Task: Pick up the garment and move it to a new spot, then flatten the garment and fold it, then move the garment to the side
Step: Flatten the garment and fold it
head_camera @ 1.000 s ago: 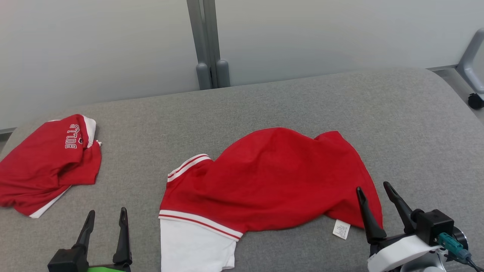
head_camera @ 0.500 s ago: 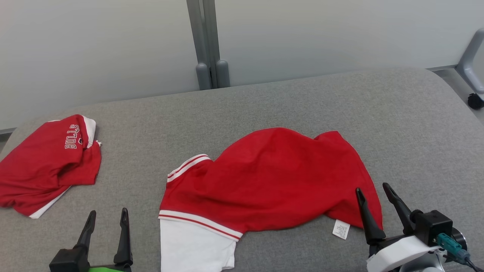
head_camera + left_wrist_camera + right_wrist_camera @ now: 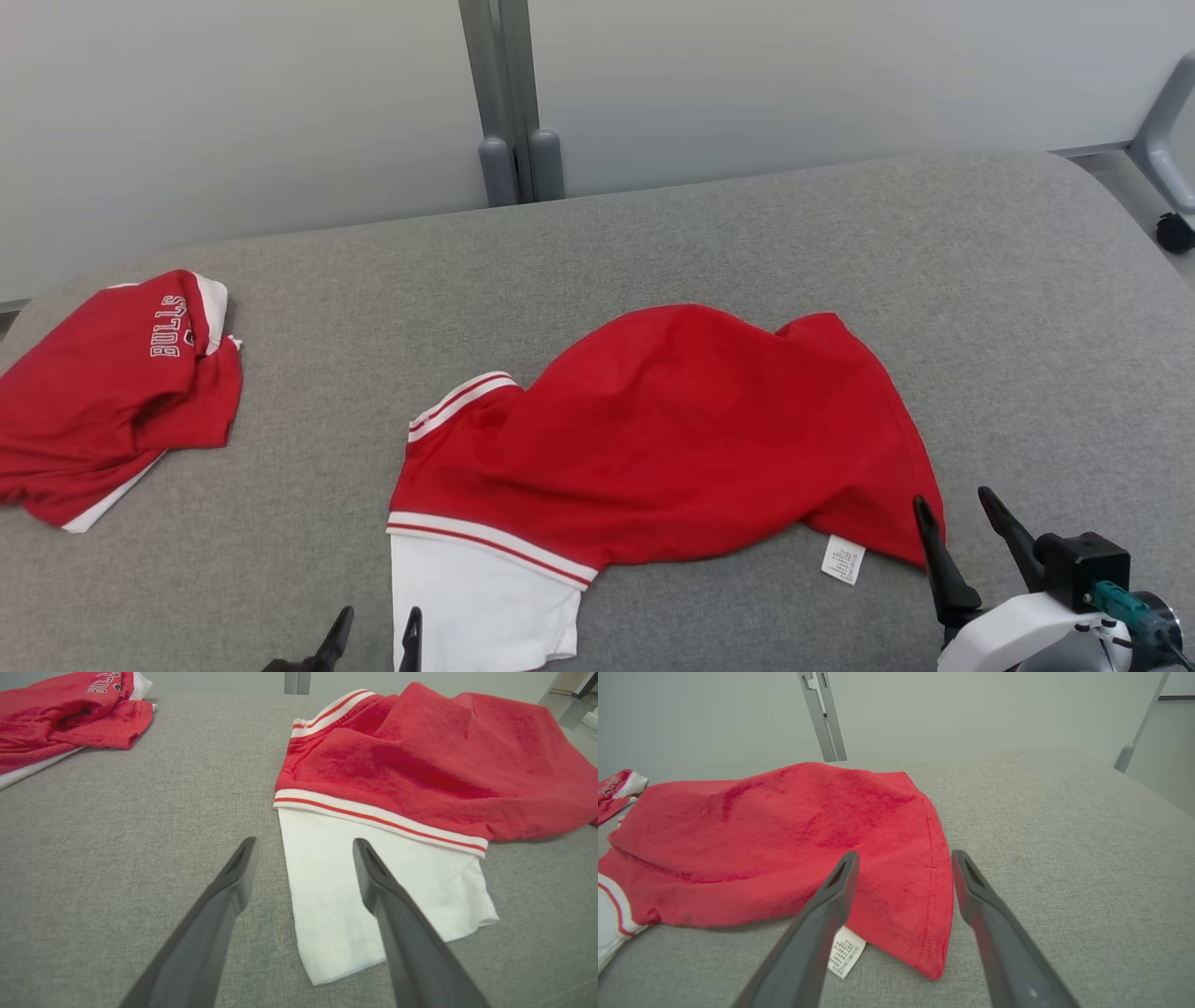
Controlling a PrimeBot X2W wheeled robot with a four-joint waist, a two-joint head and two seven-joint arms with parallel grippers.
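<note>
Garment [image 3: 672, 439] sits mid-way across the grey padded table [image 3: 653, 233], toward the near edge. It is bunched, not flat. The red body is humped and twisted. The white panel [image 3: 476, 597] sticks out toward the robot at the near left end, with striped trim where the two meet. The care label [image 3: 843, 560] pokes out under the near right hem, so that end looks flipped over.

Left gripper [image 3: 379, 613] is low at the near edge with jaws apart and nothing held. In the left wrist view one finger is over bare table and the other over the white panel, straddling the panel's left edge. Contact with the cloth: cannot tell.

Right gripper [image 3: 952, 499] is just beside the near right hem corner, jaws apart and empty. In the right wrist view that corner lies between the fingers, with the label beside one of them.

My read: one arm is staged at each near end so both ends can be pinched together, then lifted or pulled taut to flatten. Flattening is not done and folding is not started.

The second red garment [image 3: 103, 392], with BULLS lettering, lies well apart at the far left, likely parked out of the work area.

Risk: the cloth lies flush on the fabric top, so a pinch may slip or take only one layer.
</note>
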